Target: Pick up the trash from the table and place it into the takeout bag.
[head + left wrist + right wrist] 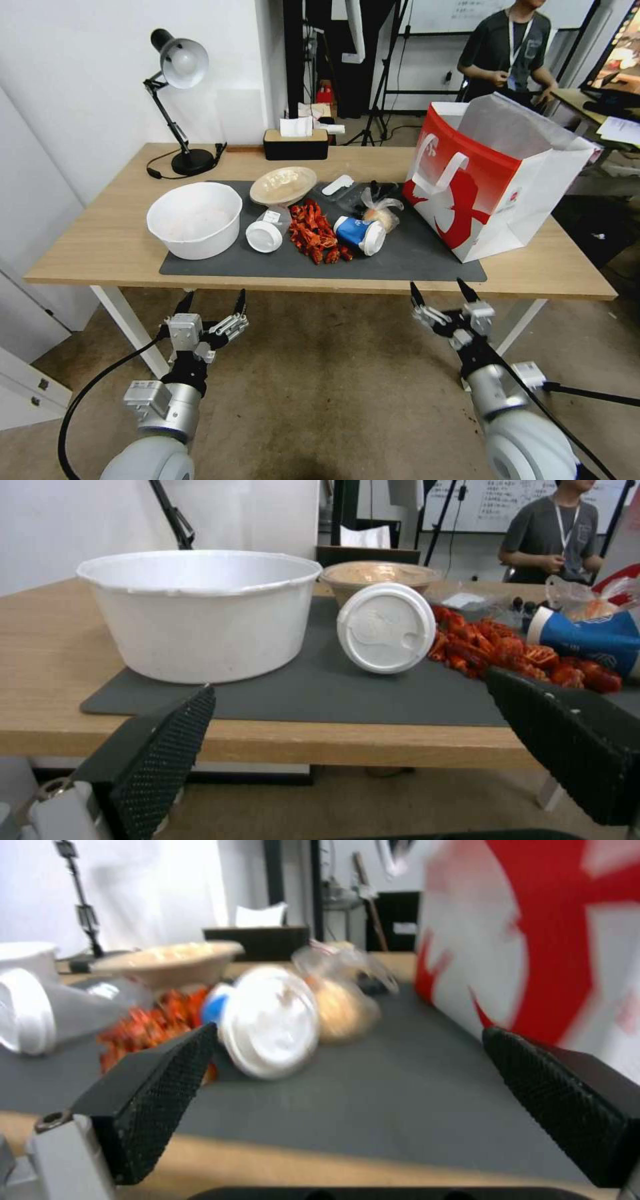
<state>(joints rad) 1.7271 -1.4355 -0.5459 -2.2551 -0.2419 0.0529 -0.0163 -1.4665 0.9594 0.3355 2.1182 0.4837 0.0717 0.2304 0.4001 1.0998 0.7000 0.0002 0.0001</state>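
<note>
On the long light-wood table (100,247), a dark grey mat (413,257) carries all the litter, none of it yet moved; a large white round tub (195,219) stands at the mat's left end; just right of it a clear cup with a white lid (265,234) lies on its side, lid toward the near edge; behind that cup a beige shallow bowl (283,185) rests at the mat's far edge; a heap of red shells (315,233) lies at the middle, touching a tipped blue paper cup with a white lid (359,234); a knotted clear plastic bag (381,211) sits just behind the blue cup. Right of the litter, the large boxy paper takeout bag, red-fronted with white sides (493,180), stands upright with its mouth open, partly on the mat's right end; whether anything lies inside cannot be told. Left gripper (211,305) is held a little above and in front of the table's near edge, level with the tub, fingers spread wide and holding nothing; right gripper (440,290) is held likewise off the near edge, in line with the gap between blue cup and bag, fingers wide and empty. Assessment: the task appears to stand at its outset; every visible piece remains to be collected and bagged.
</note>
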